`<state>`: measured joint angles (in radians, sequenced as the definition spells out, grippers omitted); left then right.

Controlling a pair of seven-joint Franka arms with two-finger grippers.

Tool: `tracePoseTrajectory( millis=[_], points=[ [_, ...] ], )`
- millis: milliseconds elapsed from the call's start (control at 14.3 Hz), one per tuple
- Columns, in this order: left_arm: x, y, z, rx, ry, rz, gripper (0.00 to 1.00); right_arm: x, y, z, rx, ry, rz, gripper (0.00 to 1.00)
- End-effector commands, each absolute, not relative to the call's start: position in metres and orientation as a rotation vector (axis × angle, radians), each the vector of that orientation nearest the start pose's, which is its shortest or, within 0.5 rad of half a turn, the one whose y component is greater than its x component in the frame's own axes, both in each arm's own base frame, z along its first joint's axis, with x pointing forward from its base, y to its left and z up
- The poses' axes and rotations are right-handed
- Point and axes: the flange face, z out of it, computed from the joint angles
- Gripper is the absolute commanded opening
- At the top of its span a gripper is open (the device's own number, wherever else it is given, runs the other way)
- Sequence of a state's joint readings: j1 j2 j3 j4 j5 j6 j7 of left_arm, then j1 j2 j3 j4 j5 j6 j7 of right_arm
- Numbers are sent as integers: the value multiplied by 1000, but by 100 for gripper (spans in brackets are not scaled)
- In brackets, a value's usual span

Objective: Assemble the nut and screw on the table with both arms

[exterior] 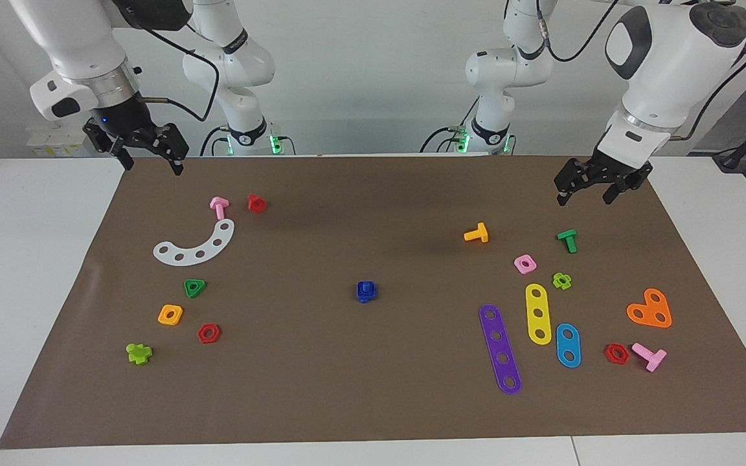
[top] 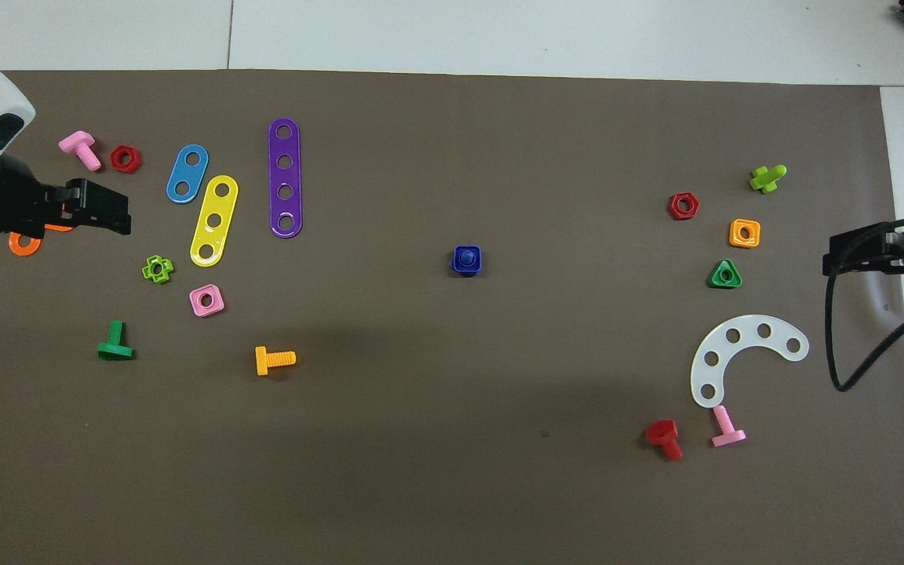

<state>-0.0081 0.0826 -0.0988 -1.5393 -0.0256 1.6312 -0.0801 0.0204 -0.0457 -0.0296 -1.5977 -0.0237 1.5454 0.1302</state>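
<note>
The dark-blue square nut lies in the middle of the brown mat on the table. The dark-blue screw sits in its centre hole, so the two rest together as one piece. My left gripper hangs open and empty in the air over the mat at the left arm's end. My right gripper hangs open and empty over the mat's edge at the right arm's end. Both arms are well apart from the blue piece.
Purple, yellow and blue hole strips, an orange heart plate and several small bolts and nuts lie toward the left arm's end. A white curved plate with more small nuts and bolts lies toward the right arm's end.
</note>
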Motion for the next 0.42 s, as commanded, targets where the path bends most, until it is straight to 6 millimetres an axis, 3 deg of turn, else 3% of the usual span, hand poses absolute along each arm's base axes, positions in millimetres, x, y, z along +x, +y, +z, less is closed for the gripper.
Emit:
tracePoseTrajectory(
  millis=[0, 350],
  points=[
    [571, -58, 602, -3151, 62, -6, 100, 536, -10, 636, -3170, 188, -10, 100],
    [574, -56, 603, -3151, 60, -31, 100, 536, -8, 634, -3156, 194, -9, 100]
  ],
)
